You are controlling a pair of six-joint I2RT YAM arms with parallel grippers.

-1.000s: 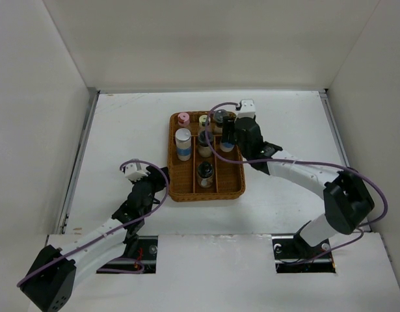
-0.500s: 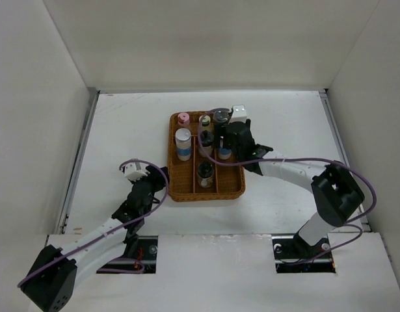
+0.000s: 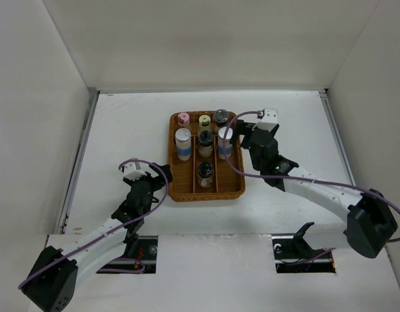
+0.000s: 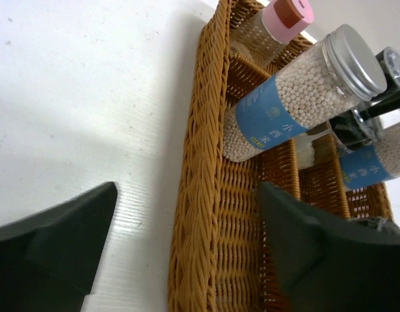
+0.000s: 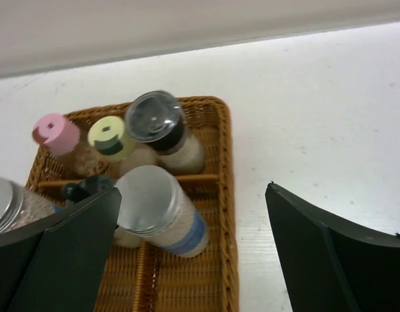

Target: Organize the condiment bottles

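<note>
White tabletop [image 3: 121,130] between pale walls carries a wicker tray [image 3: 229,185]. It holds a pink-lidded jar [image 3: 183,119], a yellow-lidded jar [image 3: 204,120] and a grey-lidded jar [image 3: 220,117] along the far row. A blue-banded cylinder [image 3: 183,144] is in the left lane, two black-capped bottles [image 3: 205,143] are in the middle lane, and a second cylinder [image 3: 225,143] is in the right lane. The right gripper [image 5: 193,190] has its jaws spread wide at the tray's right edge, with the second cylinder close beside one finger and the grey-lidded jar ahead. The left gripper [image 4: 186,195] has its jaws spread too, with the tray's left wall ahead between them.
</note>
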